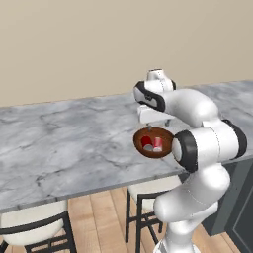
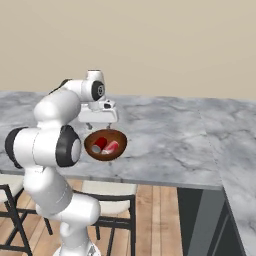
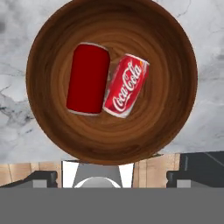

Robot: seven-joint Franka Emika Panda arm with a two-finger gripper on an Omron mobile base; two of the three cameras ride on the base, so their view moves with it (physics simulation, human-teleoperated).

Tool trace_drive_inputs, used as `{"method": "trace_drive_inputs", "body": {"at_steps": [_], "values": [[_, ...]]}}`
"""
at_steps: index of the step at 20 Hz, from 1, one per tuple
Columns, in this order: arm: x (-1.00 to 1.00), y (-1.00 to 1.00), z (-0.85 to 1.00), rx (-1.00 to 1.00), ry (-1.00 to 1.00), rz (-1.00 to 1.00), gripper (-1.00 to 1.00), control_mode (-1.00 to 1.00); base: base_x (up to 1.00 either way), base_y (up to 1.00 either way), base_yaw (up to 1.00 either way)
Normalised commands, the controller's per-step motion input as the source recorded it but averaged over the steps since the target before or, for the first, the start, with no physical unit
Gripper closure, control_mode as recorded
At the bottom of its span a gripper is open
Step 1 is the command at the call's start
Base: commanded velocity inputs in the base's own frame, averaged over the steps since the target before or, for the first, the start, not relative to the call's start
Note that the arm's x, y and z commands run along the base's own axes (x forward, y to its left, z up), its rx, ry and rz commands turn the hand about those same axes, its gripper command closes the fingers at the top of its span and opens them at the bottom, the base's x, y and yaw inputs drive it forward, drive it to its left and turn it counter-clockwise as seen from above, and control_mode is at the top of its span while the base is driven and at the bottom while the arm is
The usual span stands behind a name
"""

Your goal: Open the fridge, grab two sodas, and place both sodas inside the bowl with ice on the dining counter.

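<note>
1. Bowl (image 3: 111,81) of dark brown wood sits on the grey marble table (image 1: 64,143), close to its near edge.
2. Two red sodas lie on their sides inside it, touching: a plain red can (image 3: 88,78) and a lettered can (image 3: 126,85) just beside it.
3. Claw (image 1: 154,118) hangs above the bowl with its fingers spread wide, gripping nothing.
4. Finger tips (image 3: 42,178) show dark at the hand view's lower edge, apart from the cans.
5. Stool (image 1: 147,190) with a pale seat stands under the table's near edge.
</note>
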Motion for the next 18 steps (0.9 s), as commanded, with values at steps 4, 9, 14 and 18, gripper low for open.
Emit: {"method": "trace_drive_inputs", "body": {"at_steps": [4, 9, 14, 18], "values": [[-0.73, 0.14, 0.49, 0.0, -0.09, -0.01, -1.0, -1.0, 0.0, 0.0, 0.0], [-0.74, 0.06, 0.32, 0.0, -0.13, 0.0, -1.0, -1.0, 0.0, 0.0, 0.0], [-0.81, 0.0, 0.23, 0.0, -0.18, 0.0, -1.0, -1.0, 0.0, 0.0, 0.0], [-0.7, 0.0, 0.23, -0.01, -0.28, 0.0, -1.0, -1.0, 0.0, 0.0, 0.0]]}}
